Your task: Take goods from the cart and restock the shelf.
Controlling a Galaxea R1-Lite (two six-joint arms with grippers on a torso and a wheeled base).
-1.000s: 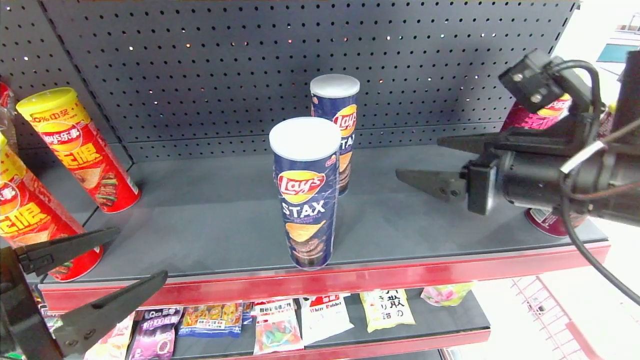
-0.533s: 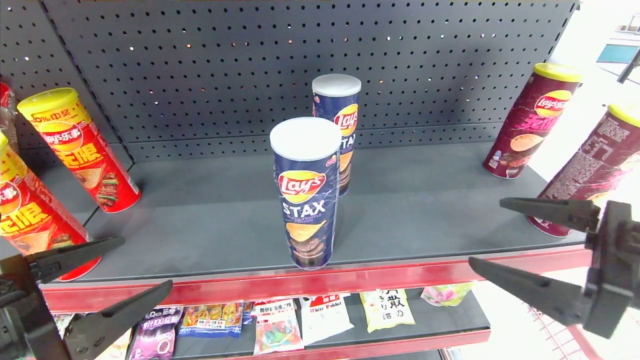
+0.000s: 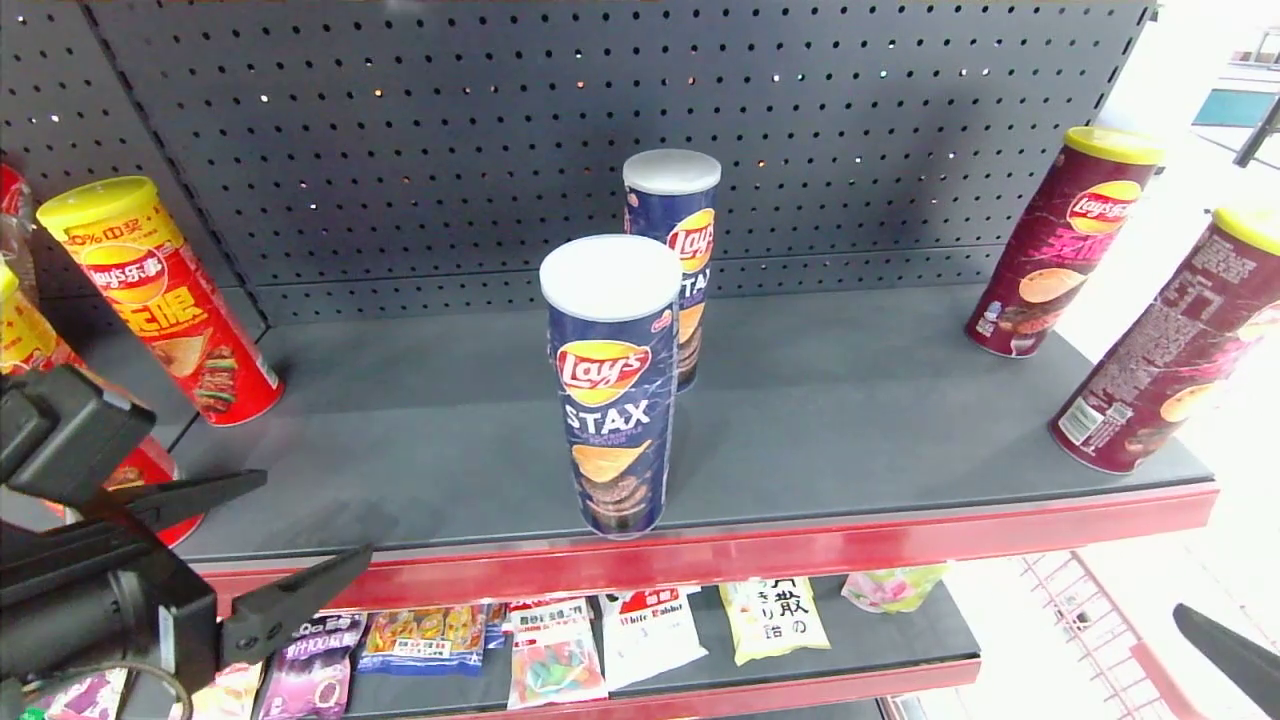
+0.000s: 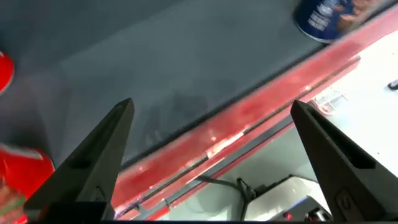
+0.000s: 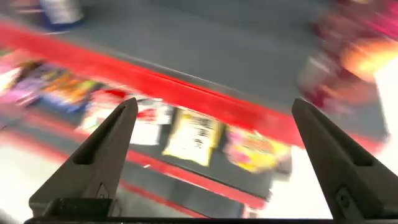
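Both hang empty and spread wide, the left tool (image 3: 315, 515) at the shelf's (image 3: 850, 420) front-left edge, the right tool (image 5: 211, 106) below its front-right corner, and the blue can (image 3: 610, 385) stands upright at mid front edge, so a careless swing past could tip it off.

Left gripper (image 3: 318, 514) sits low at the near left, jaws spread wide. Right gripper (image 5: 214, 106) hangs lower at the near right, jaws equally wide.
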